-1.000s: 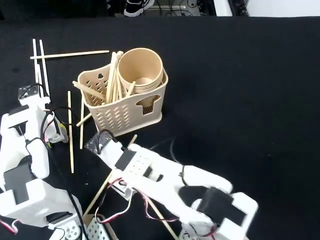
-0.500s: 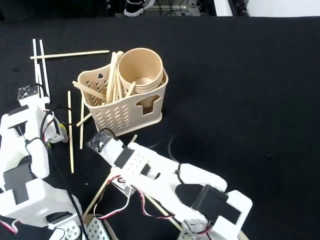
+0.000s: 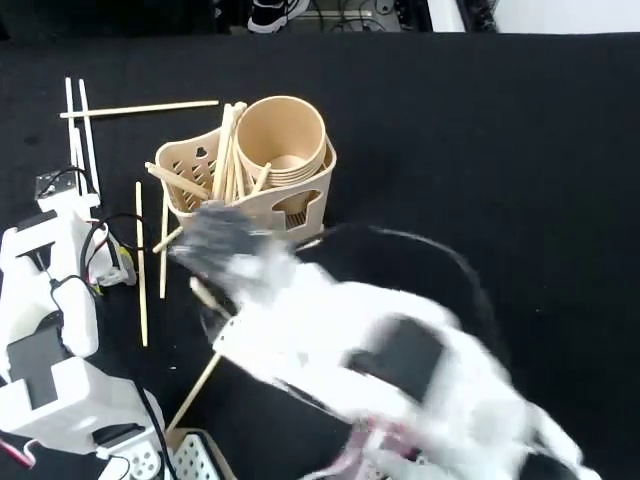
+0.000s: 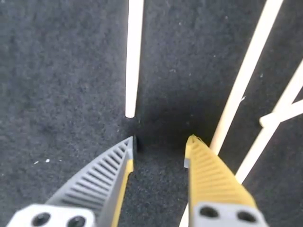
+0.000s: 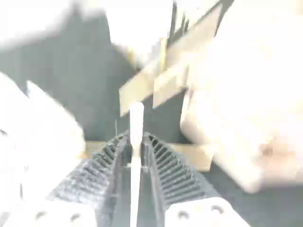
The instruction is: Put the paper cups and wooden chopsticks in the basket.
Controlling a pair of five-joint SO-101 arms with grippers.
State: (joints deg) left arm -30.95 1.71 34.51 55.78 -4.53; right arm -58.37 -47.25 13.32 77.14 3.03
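Chopsticks of pale wood (image 3: 228, 160) stand bundled in one compartment of the beige slotted basket (image 3: 255, 215), on the side nearer the left arm (image 3: 50, 300). A nest of paper cups (image 3: 283, 135) fills the other compartment, rims up. The basket sits on the black worktop (image 3: 480, 150).

More loose chopsticks (image 3: 141, 265) lie on the worktop around the basket. Two lie parallel at the far left corner and one lies crosswise over them. Two more run between the left arm and the basket, and another lies slanted near the arm bases.

The right arm (image 3: 340, 340) stretches across the worktop in front of the basket, its tip close to the basket's front wall. In its wrist view the right hand (image 5: 136, 142) is pinching a held chopstick (image 5: 136, 116) between its dark ribbed fingers (image 5: 111, 156). The stick points outward past the fingertips, and the basket's pale wall is just beside it.

The left hand (image 4: 161, 139) hangs low over the worktop with its fingers spread and nothing between them. The blunt end of a single chopstick (image 4: 131, 56) lies just beyond the gap. Its yellow finger (image 4: 208, 175) is just beside a few slanted chopsticks (image 4: 246, 80).
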